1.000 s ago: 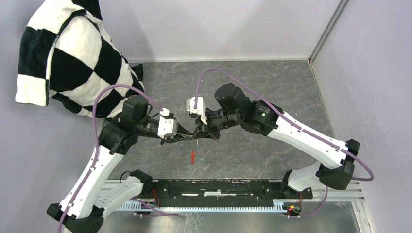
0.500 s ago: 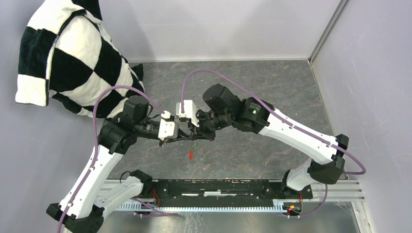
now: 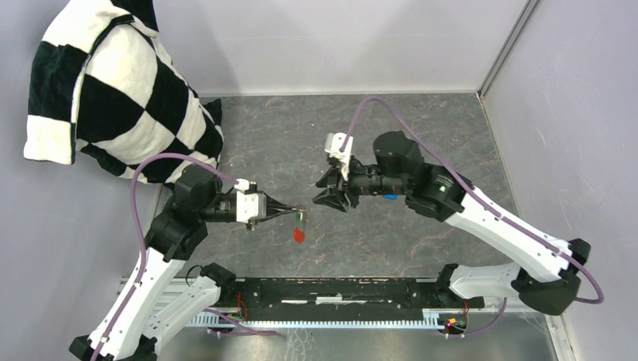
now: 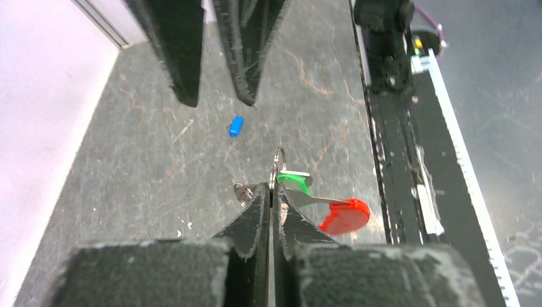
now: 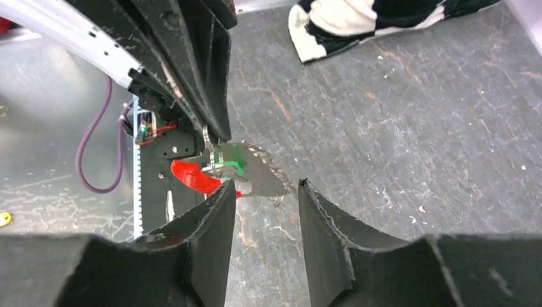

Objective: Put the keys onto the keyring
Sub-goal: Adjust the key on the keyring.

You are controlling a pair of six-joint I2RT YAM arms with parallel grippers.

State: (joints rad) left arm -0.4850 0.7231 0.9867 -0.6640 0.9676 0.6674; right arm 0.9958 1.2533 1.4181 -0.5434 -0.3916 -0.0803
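Three keys: red and green keys [image 4: 295, 181] touching keyring [image 4: 278, 166], threading unclear; blue key [image 3: 389, 196] right, part-hidden under right arm [image 3: 481, 218] | one keyring, centre, clamped in left gripper [image 4: 270, 190] | right gripper [image 5: 265, 192] spread, empty

The top camera looks steeply down from high at the near edge over the whole counter [image 3: 421, 128]. Wrist cameras sit close behind the left claw [image 4: 271, 192] and right claw [image 5: 266, 185], looking along them; they face each other, both catching the keyring [image 4: 345, 217] between.
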